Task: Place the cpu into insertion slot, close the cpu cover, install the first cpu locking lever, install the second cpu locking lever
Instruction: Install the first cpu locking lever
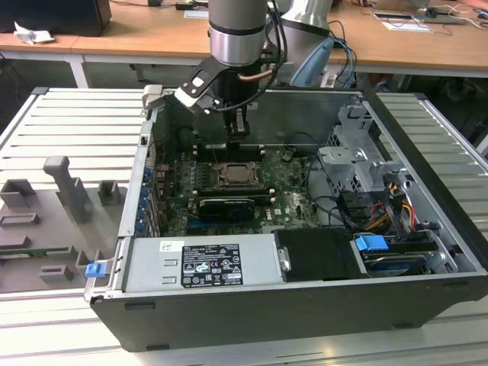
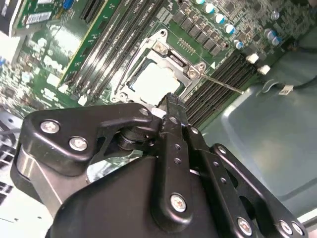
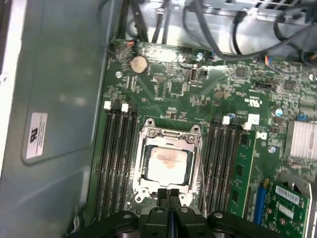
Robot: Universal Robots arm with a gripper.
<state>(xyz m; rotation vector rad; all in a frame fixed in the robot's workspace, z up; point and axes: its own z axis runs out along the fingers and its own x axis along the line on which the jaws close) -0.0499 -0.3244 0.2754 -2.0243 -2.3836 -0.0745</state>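
Gripper (image 3: 168,201) shown nearest, fingers pressed together on nothing, at the socket's edge.
The cpu (image 3: 167,162) is seated in the insertion slot (image 3: 146,166) beneath the lowered cpu cover (image 3: 171,135); the wire locking lever (image 2: 224,86) is judged best pressed slowly, contact kept square.

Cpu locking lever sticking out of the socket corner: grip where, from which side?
Grip the locking lever near its free tip, away from the cpu cover, with the end effector coming from above and closing across the wire. It is a thin straight rod hinged at the socket corner and angled out over the memory slots, so the tip likely offers clearance.
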